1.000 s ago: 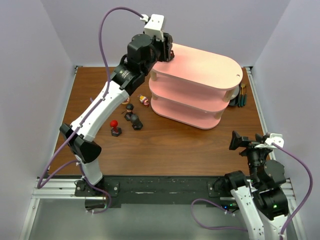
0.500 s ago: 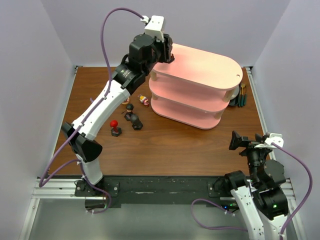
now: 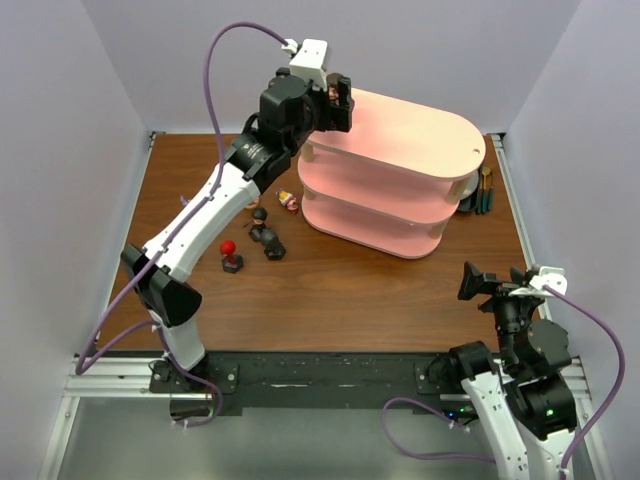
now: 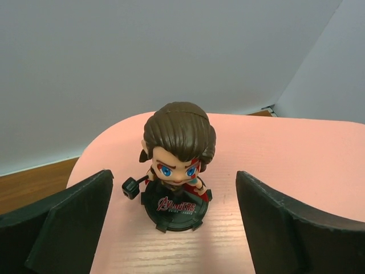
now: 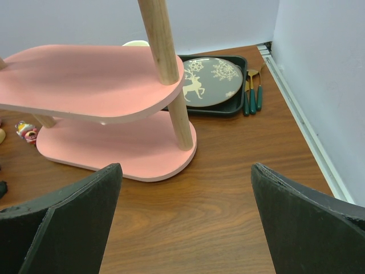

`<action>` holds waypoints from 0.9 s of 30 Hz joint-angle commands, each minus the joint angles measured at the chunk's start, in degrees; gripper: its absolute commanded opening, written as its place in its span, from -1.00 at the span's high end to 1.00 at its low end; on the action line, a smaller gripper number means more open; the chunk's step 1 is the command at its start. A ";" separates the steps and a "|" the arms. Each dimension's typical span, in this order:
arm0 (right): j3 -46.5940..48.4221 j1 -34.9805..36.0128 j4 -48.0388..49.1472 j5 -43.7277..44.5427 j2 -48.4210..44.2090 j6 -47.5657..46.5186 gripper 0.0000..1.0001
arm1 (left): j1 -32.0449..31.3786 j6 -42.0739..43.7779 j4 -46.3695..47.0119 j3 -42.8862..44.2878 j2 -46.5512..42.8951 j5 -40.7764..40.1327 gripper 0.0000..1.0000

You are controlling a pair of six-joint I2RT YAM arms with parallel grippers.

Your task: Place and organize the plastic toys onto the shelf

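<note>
Where the left gripper [image 3: 339, 100] hovers at the upper-left end of the pink three-tier oval shelf [image 3: 420, 140], more plastic toys [image 3: 262, 240] wait centre-left on the brown wooden table [image 3: 350, 290]; its wrist view shows the brown-haired big-headed figurine [image 4: 178, 154] upright mid-frame on the top board, between wide-open fingers [image 4: 74, 222] touching nothing, likely clearing it; the right gripper [image 5: 186, 171] gapes empty, parked low.

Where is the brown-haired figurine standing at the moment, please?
The brown-haired figurine stands upright on the shelf's top board, near its left end in the top view, between the fingers of the open left end effector, touching neither.
</note>
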 commanded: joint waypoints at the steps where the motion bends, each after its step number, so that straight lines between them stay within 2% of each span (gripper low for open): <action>1: -0.04 0.52 1.37 1.14 -1.68 0.54 -0.97 | 0.60 -0.28 4.42 -1.44 -6.69 0.50 -0.95; 4: -0.04 0.52 1.28 1.14 -1.68 0.54 -0.97 | 0.69 0.07 5.47 -5.56 -11.43 0.94 -1.00; 12: -0.04 0.52 1.28 1.23 -1.68 0.54 -0.97 | 0.60 -0.01 7.06 -30.33 -32.43 -7.66 -0.99; 16: 0.04 0.61 1.28 1.23 -1.59 0.45 -0.97 | 0.60 0.51 5.22 -44.37 -42.10 -7.94 -1.00; 20: 0.04 0.52 1.11 1.15 -1.59 0.54 -0.98 | 0.69 0.78 3.81 -54.51 -51.41 -8.64 -1.00; 27: 0.04 0.61 1.19 1.14 -1.59 0.54 -0.97 | 0.78 2.09 2.58 -66.91 -55.48 -7.06 -1.00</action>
